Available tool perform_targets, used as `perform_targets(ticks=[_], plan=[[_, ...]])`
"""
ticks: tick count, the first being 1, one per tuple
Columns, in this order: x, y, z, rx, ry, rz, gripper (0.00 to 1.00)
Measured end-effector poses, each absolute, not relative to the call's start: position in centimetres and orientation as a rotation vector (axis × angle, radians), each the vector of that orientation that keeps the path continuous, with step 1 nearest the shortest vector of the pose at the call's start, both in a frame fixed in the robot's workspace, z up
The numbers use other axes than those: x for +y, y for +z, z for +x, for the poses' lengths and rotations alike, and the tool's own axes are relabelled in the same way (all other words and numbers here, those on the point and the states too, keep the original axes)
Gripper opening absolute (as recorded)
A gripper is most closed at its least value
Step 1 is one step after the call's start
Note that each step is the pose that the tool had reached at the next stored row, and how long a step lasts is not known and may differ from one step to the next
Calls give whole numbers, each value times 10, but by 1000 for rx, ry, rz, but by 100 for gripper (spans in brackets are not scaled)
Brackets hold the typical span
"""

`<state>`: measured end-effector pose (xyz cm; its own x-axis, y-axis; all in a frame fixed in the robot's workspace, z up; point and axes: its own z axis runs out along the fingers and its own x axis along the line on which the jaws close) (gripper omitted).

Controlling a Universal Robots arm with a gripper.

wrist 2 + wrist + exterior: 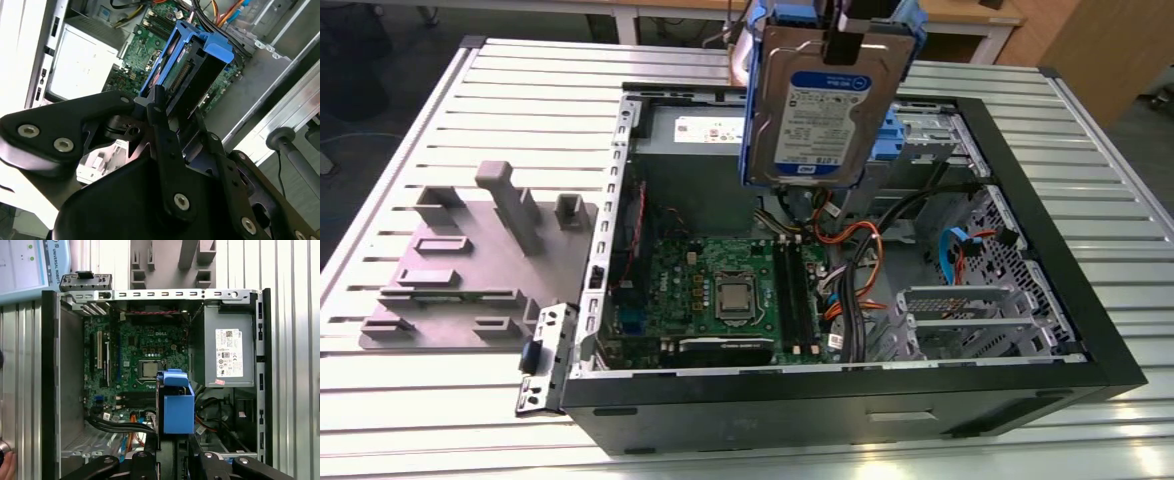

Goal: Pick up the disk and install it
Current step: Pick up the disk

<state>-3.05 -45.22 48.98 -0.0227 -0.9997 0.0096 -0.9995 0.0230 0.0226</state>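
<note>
**Finding 1, grasp.** The tool (851, 28) is clamped on the disk (821, 100). In the second wrist view its two black fingers (161, 131) stand on either side of the blue carrier's end. The disk hangs on edge, label outward, in the air above the open computer case (854, 405), at about 12 o'clock of the case in the exterior view.

**Finding 2, surroundings.** The motherboard (720, 290) lies below the disk. The grey power supply (227, 352) sits beside it. A bundle of orange and black cables (854, 265) runs from the case's centre toward 3 o'clock. A metal drive cage (937, 135) with blue fittings stands at about 1 o'clock, just beside the hanging disk. A grey fixture plate (467, 260) rests on the slatted desk (454, 420) at 9 o'clock, well apart from the work.

**Assessment.** The step in hand appears to be carrying the disk to its bay.
- The grip is at one end only, so the free end could swing. Slow, level travel seems advisable.
- The carrier's long edges should be squared to the cage rails before any contact.
- The lower edge needs clearance over the cables and the memory slots.
- I cannot tell from these views which bay is intended.
</note>
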Motion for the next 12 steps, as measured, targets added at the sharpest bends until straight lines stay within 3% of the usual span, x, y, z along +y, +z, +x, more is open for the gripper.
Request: perform_targets(ticks=[12], plan=[[-479, 489, -30, -2228, -9, 2178, 35]])
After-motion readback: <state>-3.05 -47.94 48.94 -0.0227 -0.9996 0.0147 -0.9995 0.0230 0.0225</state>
